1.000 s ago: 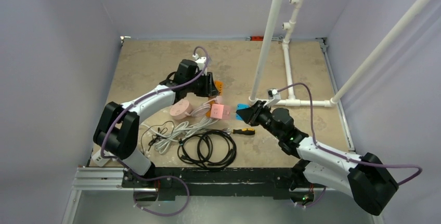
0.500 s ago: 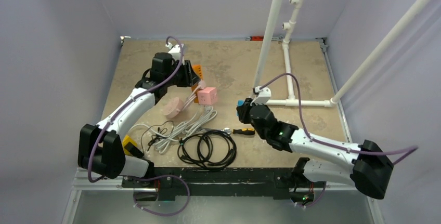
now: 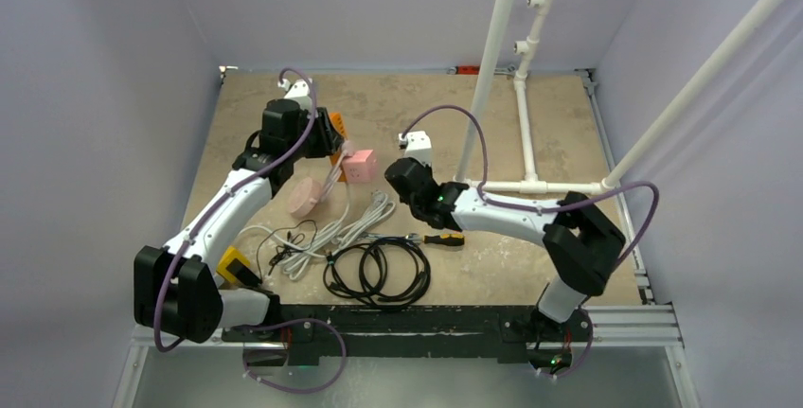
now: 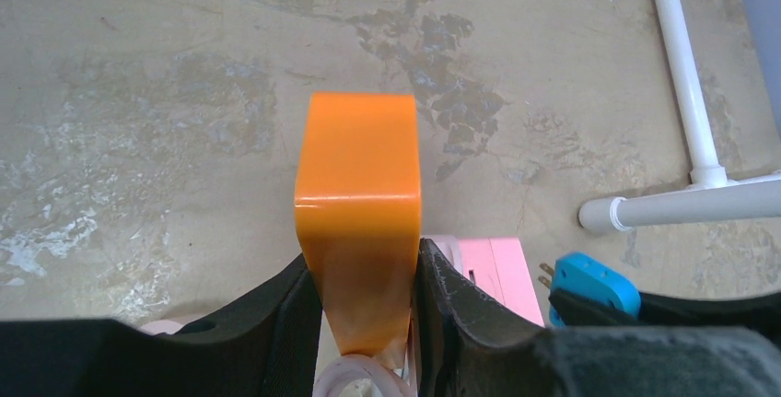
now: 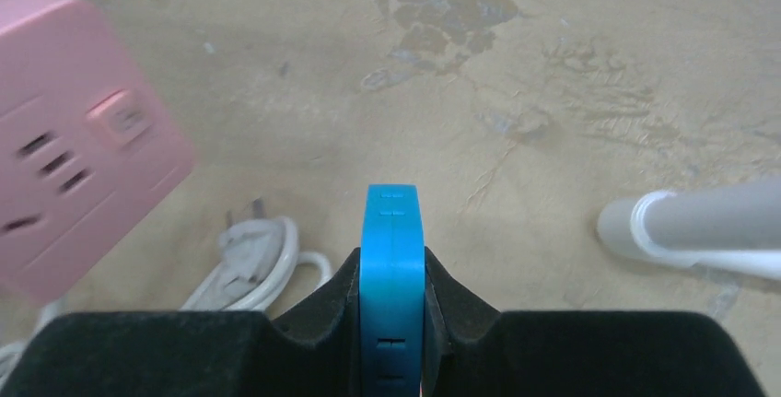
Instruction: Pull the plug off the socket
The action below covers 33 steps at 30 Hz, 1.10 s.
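Nearest us, the right hand [image 5: 391, 273] is clenched on the blue plug [image 5: 391, 222], whose long axis runs straight out from the fingers. The plug lies just right of the pink socket cube [image 5: 74, 139] and apart from it, prongs [image 4: 545, 273] bare and facing the cube. Just left of the cube and farther out over the surface [image 3: 426, 110], the left hand [image 4: 364, 286] grasps an orange block [image 4: 361, 167]. We judge the plug free.
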Tool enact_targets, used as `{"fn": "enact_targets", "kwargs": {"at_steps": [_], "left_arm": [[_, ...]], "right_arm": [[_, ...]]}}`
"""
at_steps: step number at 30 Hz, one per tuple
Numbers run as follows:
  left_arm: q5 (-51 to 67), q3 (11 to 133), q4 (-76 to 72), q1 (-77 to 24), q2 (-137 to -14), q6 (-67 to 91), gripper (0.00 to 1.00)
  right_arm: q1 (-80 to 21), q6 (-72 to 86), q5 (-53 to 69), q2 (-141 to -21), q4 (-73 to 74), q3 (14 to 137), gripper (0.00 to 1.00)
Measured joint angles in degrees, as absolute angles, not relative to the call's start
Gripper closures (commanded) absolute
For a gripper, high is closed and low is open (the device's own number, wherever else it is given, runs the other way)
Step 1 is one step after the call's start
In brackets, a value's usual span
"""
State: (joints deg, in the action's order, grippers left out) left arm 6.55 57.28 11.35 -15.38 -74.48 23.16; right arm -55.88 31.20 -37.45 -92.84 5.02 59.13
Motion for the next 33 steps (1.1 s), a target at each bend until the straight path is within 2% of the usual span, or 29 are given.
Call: {"fn": "enact_targets", "kwargs": {"at_steps": [14,19,22,24,29,33], "left_arm": [[4.3,57.3,11.7,-15.4,-74.1,23.1,1.00],[5.8,57.2,11.6,-15.4,-74.2,23.0,1.00],[7.0,57.2,11.5,-15.4,-74.3,23.0,1.00],[7.7,57.2,11.4,-15.4,-74.7,23.0,1.00],[9.0,57.2,11.2,-15.4,-75.6,23.0,1.00],[10.1,57.2,10.7,-15.4,-76.2,22.9,1.00]], "right_arm": [[-44.7,19.7,-36.4,-110.4,10.6,78.0,0.98],[-44.1,18.5,-37.1,-113.8,11.7,79.2,0.93],[-43.5,18.4,-37.6,-114.1,11.7,79.1,0.84],[-42.8,18.4,-38.0,-114.1,11.5,79.0,0.75],[-41.3,18.5,-38.0,-114.1,11.0,78.0,0.58],[-41.5,18.9,-37.3,-114.1,9.8,77.5,0.50]]}}
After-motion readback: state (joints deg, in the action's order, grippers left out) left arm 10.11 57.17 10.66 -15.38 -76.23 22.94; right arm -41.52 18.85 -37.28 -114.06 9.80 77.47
